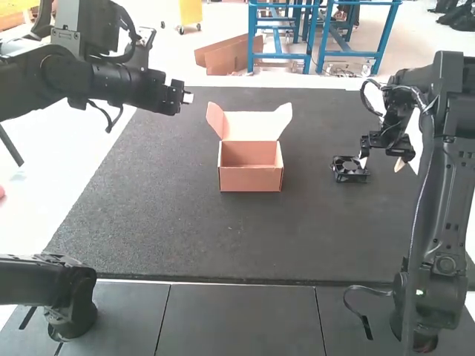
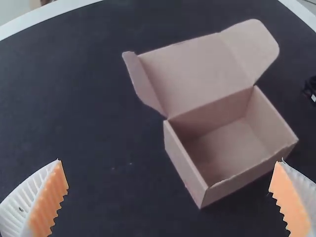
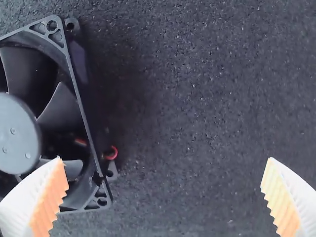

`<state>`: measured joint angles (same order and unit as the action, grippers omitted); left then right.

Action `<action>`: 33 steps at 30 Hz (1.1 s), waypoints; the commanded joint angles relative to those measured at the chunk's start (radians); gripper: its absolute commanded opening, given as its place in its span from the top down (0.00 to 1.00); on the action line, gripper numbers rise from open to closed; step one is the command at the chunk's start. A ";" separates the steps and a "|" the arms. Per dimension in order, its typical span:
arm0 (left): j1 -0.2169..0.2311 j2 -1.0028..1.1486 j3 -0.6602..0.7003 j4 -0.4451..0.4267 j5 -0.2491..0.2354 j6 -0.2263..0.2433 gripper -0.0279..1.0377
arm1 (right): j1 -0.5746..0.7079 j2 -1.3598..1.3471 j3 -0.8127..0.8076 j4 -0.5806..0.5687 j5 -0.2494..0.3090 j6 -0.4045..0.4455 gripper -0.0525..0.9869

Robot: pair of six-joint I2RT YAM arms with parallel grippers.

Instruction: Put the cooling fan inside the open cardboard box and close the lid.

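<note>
On the coarse-grained black mat covering the surface, a small brown cardboard box sits near the middle. It is rectangular with smooth walls, and its lid is folded back on the far side, rounded side tabs flaring out. The cooling fan rests on the mat to the right of the box and apart from it. It has a square black plastic frame with screw holes at the corners, curved blades around a round hub, and a bit of red wire at one edge. The right claw hangs just beside the fan, released. Its white ribbed fingers with orange toothed pads are spread wide, and one finger overlaps the fan's frame edge. The left claw hovers left of the box, also spread wide.
</note>
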<state>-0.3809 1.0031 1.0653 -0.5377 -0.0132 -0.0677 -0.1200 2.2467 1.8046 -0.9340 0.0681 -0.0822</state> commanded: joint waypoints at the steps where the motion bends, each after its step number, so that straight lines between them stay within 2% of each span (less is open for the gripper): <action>1: 0.000 0.003 0.030 -0.001 0.009 0.006 0.06 | -0.010 0.017 0.042 -0.002 0.001 0.009 0.08; 29: -0.001 0.000 0.035 -0.019 0.010 -0.004 0.06 | -0.015 0.093 0.104 -0.009 0.001 0.015 0.08; 31: 0.000 0.000 0.035 -0.021 0.010 -0.004 0.06 | -0.013 0.096 0.107 -0.015 0.001 0.015 0.11; 33: -0.001 0.000 0.035 -0.021 0.010 -0.004 0.06 | -0.013 0.097 0.105 -0.026 -0.001 0.016 0.18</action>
<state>-0.3805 1.0031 1.0653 -0.5598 -0.0132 -0.0681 -0.1204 2.3253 1.8839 -0.9504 0.0681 -0.0750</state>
